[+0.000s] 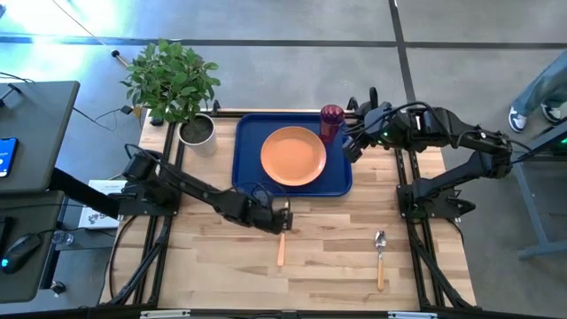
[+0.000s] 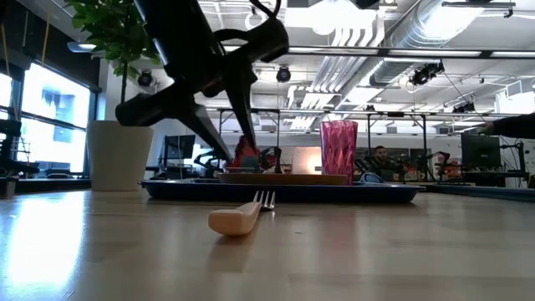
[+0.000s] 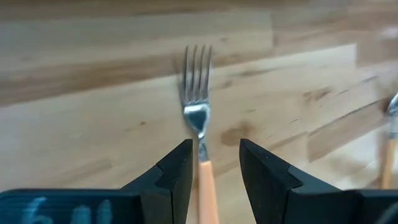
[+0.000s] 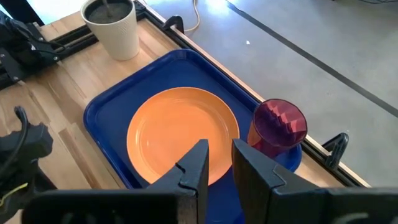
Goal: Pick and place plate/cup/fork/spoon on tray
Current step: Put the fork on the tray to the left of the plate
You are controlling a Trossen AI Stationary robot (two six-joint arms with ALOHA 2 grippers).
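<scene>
The fork (image 3: pixel 198 118) lies flat on the bare wooden table (image 1: pixel 337 257), just in front of the blue tray (image 1: pixel 244 133) and outside it, tines toward the tray and wooden handle toward the table's front edge. The left gripper (image 1: pixel 285 217) hangs low over it with its jaws open, the two fingers still a little way above the metal neck and not yet closed on it. The fork looks light, stiff and thin, and its metal part is probably slick, so the wooden handle seems the better place to pinch, near the neck which the fingers are already above; lying so flat, it may need the tips pressed right to the tabletop. The right gripper (image 4: pixel 215 165) hovers beside the tray's right edge near the cup (image 1: pixel 331 120), jaws slightly apart and holding nothing. By count there is one orange plate (image 1: pixel 293 156) and one dark-red cup, both already on the one tray; one fork and one spoon (image 1: pixel 380 255), both on the table, the spoon well apart to the right; and one potted plant (image 1: pixel 182 93) at the tray's left.
</scene>
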